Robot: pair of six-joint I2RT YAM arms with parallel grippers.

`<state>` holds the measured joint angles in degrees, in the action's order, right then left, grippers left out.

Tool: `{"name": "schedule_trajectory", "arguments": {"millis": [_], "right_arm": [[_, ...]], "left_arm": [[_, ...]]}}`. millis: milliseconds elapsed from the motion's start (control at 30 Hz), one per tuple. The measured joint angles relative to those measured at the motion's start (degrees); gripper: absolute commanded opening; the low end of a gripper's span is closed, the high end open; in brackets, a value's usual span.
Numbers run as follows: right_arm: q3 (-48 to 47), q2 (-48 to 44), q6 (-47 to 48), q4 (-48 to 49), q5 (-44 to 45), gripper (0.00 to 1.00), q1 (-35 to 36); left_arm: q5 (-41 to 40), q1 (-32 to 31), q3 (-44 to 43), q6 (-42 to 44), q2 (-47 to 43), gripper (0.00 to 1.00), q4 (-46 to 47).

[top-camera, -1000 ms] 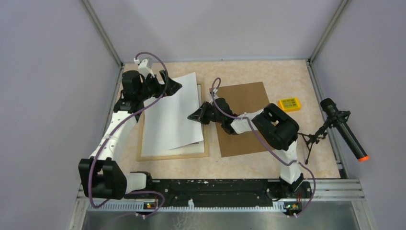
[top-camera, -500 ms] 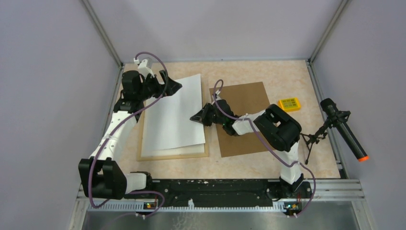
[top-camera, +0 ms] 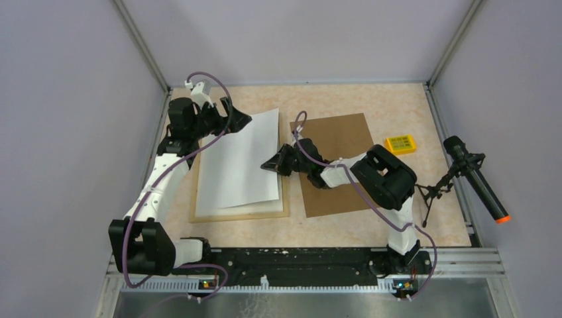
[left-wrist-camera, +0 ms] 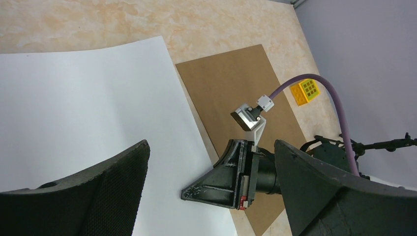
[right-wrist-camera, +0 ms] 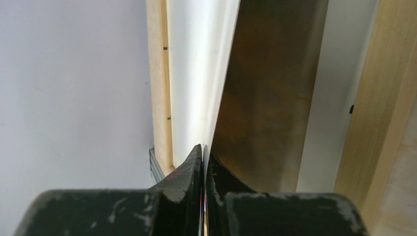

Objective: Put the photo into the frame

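Photo point(top-camera: 238, 159) noted white side up, skewed across the frame point(top-camera: 242, 213) in the table's 9 o'clock half. Its 3 o'clock edge is pinched by the right gripper point(top-camera: 268, 163), jaws pressed together on the sheet. Left gripper point(top-camera: 238, 114) is seen spread wide at the photo's 11 o'clock corner. Brown backing board point(top-camera: 338, 165) is laid flat at the frame's 3 o'clock.

The photo point(top-camera: 242, 162) hides its printed face from me.
From above only its white back shows, covering most of the frame point(top-camera: 238, 216).
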<state>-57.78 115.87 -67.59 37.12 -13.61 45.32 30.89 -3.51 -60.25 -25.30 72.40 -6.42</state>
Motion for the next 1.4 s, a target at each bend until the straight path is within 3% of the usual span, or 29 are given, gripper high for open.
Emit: {"name": "schedule_trajectory", "arguments": {"millis": [400, 1067, 1167, 1400], "right_arm": [[0.0, 0.0, -2.1, 0.0, -4.7, 0.00, 0.0], [-2.7, 0.1, -1.3, -2.5, -2.4, 0.00, 1.8], [-3.5, 0.1, -0.6, -3.5, -1.4, 0.06, 2.2], [-4.3, 0.1, 2.7, -7.5, 1.3, 0.32, 3.1]], "left_arm": [[0.4, 0.0, 0.2, -0.1, 0.0, 0.99, 0.0], [0.8, 0.0, 0.5, -0.2, 0.2, 0.99, 0.4], [0.9, 0.0, 0.5, -0.2, 0.2, 0.99, 0.4], [1.0, 0.0, 0.5, -0.2, 0.2, 0.99, 0.4]]}}
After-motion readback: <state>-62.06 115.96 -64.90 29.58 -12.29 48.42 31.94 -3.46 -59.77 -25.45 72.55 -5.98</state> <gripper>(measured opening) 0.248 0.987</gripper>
